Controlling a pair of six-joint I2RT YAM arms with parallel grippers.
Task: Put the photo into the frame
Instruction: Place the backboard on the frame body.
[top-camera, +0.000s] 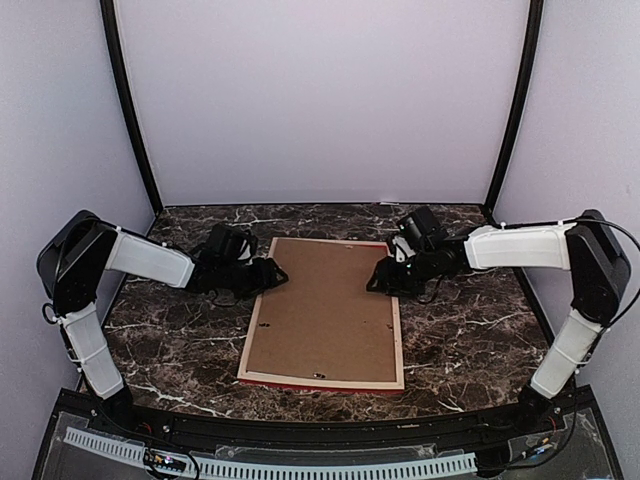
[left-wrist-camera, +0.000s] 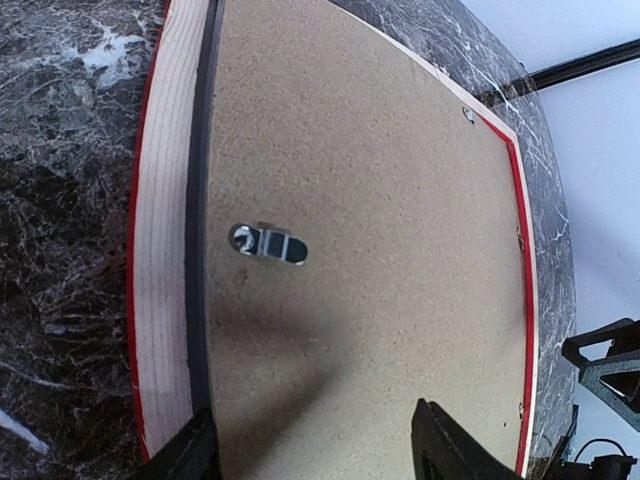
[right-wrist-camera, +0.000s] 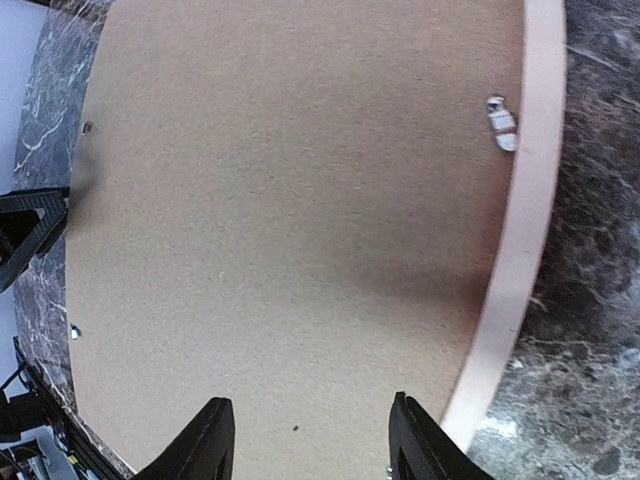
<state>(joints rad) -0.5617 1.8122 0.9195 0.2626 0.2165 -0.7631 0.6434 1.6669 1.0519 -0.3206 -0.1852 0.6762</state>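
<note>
A plain brown backing board (top-camera: 325, 310) lies flat on the dark marble tabletop (top-camera: 470, 330); a small metal turn clip (left-wrist-camera: 268, 243) sits on it; white walls (top-camera: 320, 100) behind.

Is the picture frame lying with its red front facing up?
No, the frame lies face down, pale wood back and brown backing board showing.

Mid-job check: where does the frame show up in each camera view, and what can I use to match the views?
Top external: the frame lies back-up in mid-picture.
Left wrist: the frame shows as a pale rail down the left side, with a red edge outside it.
Right wrist: the frame shows as a pale rail down the right side.
Shared landmark: the brown backing board filling it.
</note>
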